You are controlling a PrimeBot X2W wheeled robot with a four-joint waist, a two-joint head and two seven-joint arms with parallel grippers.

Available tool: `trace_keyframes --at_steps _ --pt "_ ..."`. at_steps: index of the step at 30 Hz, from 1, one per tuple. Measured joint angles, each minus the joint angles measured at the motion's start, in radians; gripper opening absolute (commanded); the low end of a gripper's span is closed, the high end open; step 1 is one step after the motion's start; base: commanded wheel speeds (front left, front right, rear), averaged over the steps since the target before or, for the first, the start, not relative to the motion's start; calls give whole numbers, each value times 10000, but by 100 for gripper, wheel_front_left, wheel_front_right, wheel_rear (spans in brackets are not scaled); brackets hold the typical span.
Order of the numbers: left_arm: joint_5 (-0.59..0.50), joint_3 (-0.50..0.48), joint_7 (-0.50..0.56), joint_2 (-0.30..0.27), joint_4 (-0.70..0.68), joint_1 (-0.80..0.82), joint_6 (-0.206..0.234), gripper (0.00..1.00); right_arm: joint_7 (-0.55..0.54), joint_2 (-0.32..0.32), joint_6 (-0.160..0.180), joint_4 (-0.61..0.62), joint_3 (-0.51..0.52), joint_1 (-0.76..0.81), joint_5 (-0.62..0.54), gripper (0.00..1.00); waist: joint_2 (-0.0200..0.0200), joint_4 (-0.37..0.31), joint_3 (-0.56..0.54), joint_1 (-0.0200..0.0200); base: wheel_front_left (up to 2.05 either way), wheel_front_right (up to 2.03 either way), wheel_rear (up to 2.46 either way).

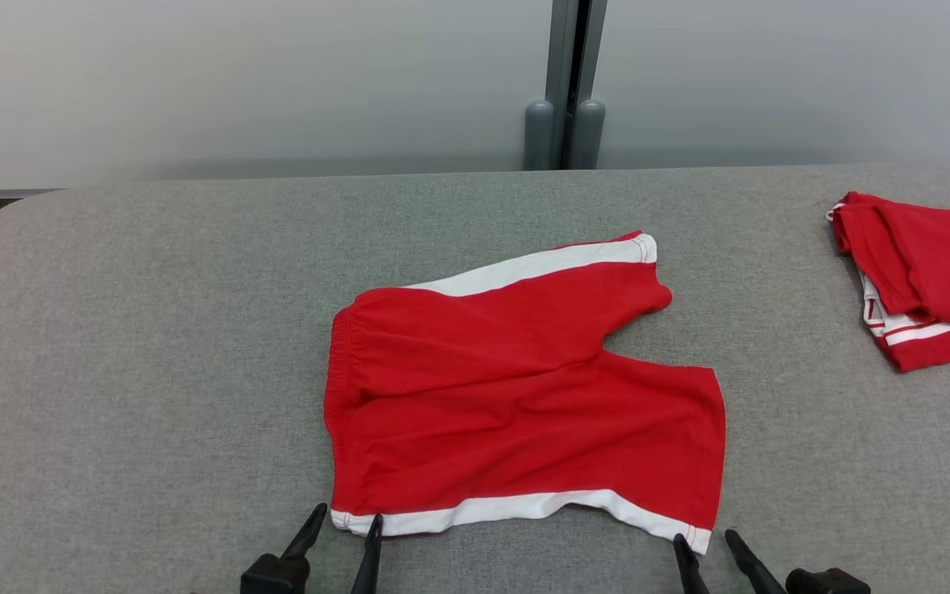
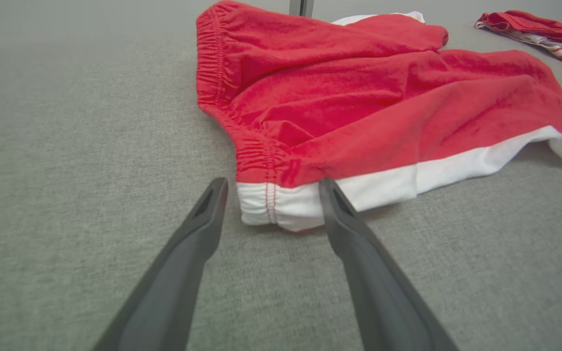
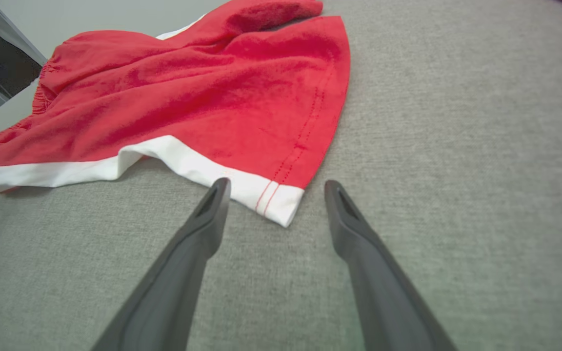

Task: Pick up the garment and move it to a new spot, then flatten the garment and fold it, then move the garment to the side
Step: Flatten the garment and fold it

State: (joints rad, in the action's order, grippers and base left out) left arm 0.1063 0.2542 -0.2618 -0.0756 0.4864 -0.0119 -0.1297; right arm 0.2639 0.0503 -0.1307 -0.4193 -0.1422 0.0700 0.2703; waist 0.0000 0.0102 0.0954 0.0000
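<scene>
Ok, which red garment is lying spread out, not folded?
The red shorts in the middle; the other red garment lies folded at the right edge.

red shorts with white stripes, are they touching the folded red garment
Apart. Head view shows bare grey table between red shorts and folded red garment.

On the table (image 1: 153, 371), garment (image 1: 516, 396) centred — other clothes (image 1: 924, 272) right (farther back).

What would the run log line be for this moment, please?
stage: pre-grasp; red shorts: spread on grey table; left gripper: open, at waistband corner; right gripper: open, at leg-hem corner; second red garment: far right
</scene>
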Motion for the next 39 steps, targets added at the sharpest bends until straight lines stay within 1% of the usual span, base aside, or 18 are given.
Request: trace_keyframes --at_steps 6,9,19,26,27,28,29,31,34,39 --pt "276 205 0 2 631 411 -2 100 2 -2 0 -575 -382 -308 165 100 0 -21 138 0 0 0 0" --pt "380 458 2 -23 894 664 -2 100 6 -2 0 -780 -537 -498 234 100 0 -54 199 0 0 0 0" --pt "723 1657 0 -232 1072 1256 -2 100 19 -2 0 -1243 -1047 -1096 525 100 0 -162 358 0 0 0 0" --pt "997 2057 2 -311 1367 1706 -2 100 31 0 0 -1682 -1327 -1562 871 100 0 -150 427 0 0 0 0" --pt "1083 2150 0 -309 1463 1775 -2 100 33 0 0 -1753 -1386 -1644 934 89 0 -144 433 0 0 0 0" --pt "1198 2272 0 -299 1572 1823 -2 73 33 2 0 -1820 -1440 -1723 968 27 0 -142 434 0 0 0 0" --pt "1296 2406 0 -295 1655 1850 -2 0 36 19 2 -1919 -1572 -1801 1074 0 0 -139 430 0 0 0 0" --pt "1476 2604 0 -318 1739 1935 -2 0 54 15 2 -2036 -1726 -1915 1198 0 0 -130 405 0 0 0 0" --pt "1712 2625 0 -357 1613 1987 -2 0 6 4 2 -1898 -1624 -1904 1208 0 0 -115 327 1 0 0 0" --pt "1919 2629 2 -537 692 1792 -2 0 0 0 2 -899 -1218 -1516 1018 0 0 -118 194 1 0 0 0"
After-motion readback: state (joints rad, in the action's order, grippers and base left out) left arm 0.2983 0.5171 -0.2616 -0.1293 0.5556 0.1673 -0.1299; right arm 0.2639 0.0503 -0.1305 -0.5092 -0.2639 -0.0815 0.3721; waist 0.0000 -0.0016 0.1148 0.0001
